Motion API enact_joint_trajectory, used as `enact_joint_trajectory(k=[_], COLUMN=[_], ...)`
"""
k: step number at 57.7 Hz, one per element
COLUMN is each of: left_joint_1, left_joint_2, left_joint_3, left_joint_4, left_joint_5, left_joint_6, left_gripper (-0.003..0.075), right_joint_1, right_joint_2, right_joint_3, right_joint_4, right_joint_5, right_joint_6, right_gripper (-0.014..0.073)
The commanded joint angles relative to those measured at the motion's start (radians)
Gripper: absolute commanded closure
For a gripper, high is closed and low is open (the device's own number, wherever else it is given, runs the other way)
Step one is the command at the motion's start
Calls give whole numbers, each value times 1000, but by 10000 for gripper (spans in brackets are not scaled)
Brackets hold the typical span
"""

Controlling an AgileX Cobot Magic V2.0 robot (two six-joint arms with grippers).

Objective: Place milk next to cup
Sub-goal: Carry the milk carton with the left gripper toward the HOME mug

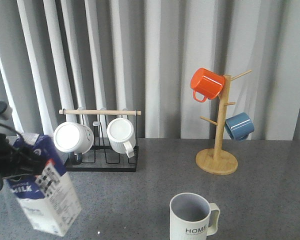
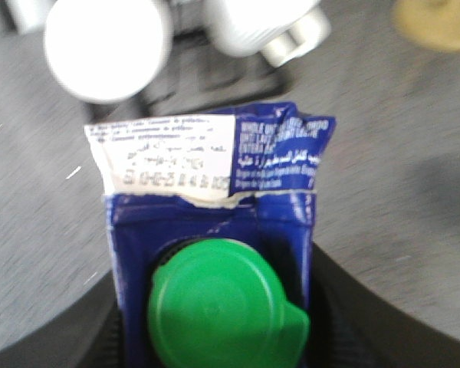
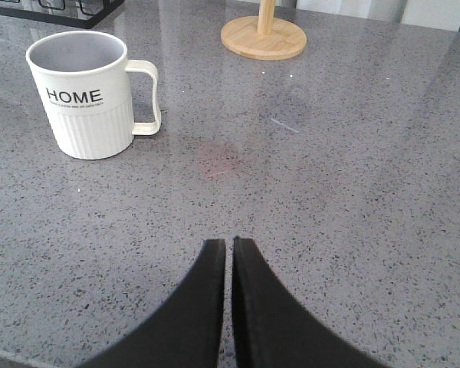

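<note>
Clearly the left gripper (image 1: 12, 157) clamps the milk (image 1: 45, 192) near its top, tilted at the table's left, well apart from the cup (image 1: 192, 217). Cardboard dents; a lower hold seems steadier. The right gripper (image 3: 228, 253) is closed, empty.

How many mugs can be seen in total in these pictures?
5. The HOME cup stands on the table near the front; two white mugs hang on the black rack; the orange mug and blue mug hang on the wooden tree. Others may be hidden.
</note>
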Motion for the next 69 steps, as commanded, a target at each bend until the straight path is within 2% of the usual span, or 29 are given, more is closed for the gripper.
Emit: enact_joint_trajectory(k=[1,8,33,69], left_joint_1=[-64,-133,-281,-296], left_joint_2=[-27,-1,173,214], left_joint_3=[-92,-146,-172,-200], left_joint_4=[-151,-213,-215,-222], left_joint_5=[-22,-17,-88,-99], left_joint_6=[86,120,97,86], left_gripper=[726,725,717,710], right_joint_1=[-2,-2,-2,-2], right_joint_2=[10,10,10,10], right_joint_3=[-27,-27,-27,-27], right_joint_4=[-11,-11,-7,-7], right_joint_5=[-69,-69,-66,-66], right_joint_6=[-4,-4,-4,-4], right_gripper=[580,580,580,580])
